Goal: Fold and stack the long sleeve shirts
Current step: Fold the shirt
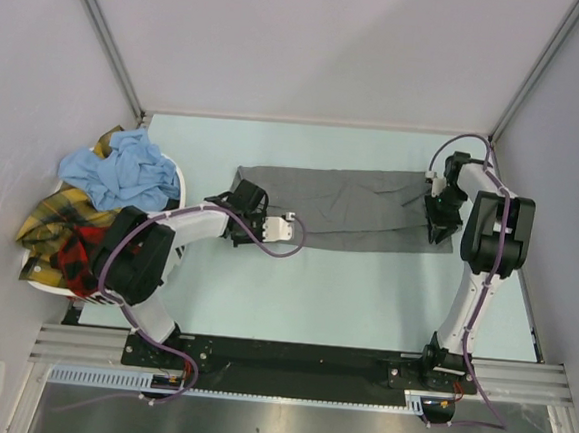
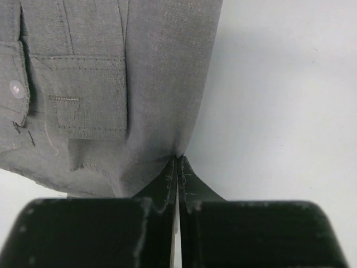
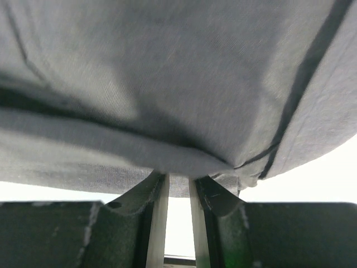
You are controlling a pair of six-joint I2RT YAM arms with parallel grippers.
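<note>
I work in a lab booth, not a home. Plain pale walls [image 1: 313, 48] stand on three sides of my light green table [image 1: 344, 291], with metal bars [image 1: 105, 32] in the corners. My left arm [image 1: 184, 223] and right arm [image 1: 475, 281] are bolted to a black rail [image 1: 298, 363] (purple wires [image 1: 466, 139] loop along them).

Open table [image 1: 364, 293] nearer than grey shirt [image 1: 351, 201]; heaped basket [image 1: 184, 181] at left.

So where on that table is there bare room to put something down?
Two bare patches: the wide strip of table between the grey shirt and the arms' bases, and a narrower strip between the shirt and the back wall. The left side is crowded by the basket heaped with shirts.
</note>
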